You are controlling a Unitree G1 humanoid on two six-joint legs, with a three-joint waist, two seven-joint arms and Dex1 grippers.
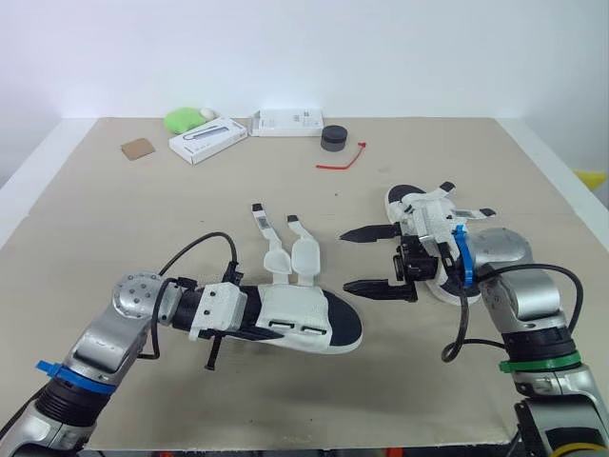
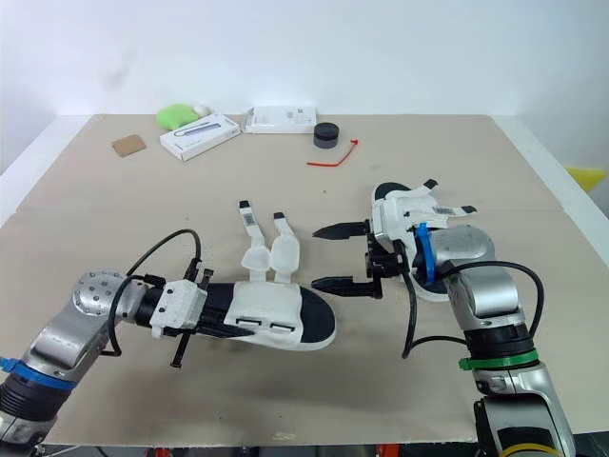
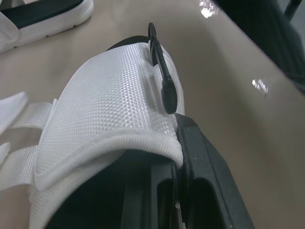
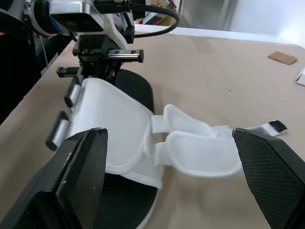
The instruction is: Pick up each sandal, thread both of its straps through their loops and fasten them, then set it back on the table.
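A white sandal with a black footbed (image 1: 304, 319) lies on the table near the front. My left gripper (image 1: 231, 326) is shut at the near side edge of its white upper. In the left wrist view one black finger (image 3: 164, 81) lies along the white mesh upper (image 3: 105, 109). Both straps (image 1: 288, 255) are loose and lie spread toward the far side. My right gripper (image 1: 376, 259) stands open just right of the sandal's toe, with nothing between its fingers (image 4: 81, 176). The second sandal (image 1: 425, 217) lies behind the right gripper with its straps undone.
At the back of the table are a white box (image 1: 207, 139), a green object (image 1: 181, 118), a flat white box (image 1: 285, 122), a black round object (image 1: 334, 137), a red tie (image 1: 343, 160) and a brown card square (image 1: 138, 148).
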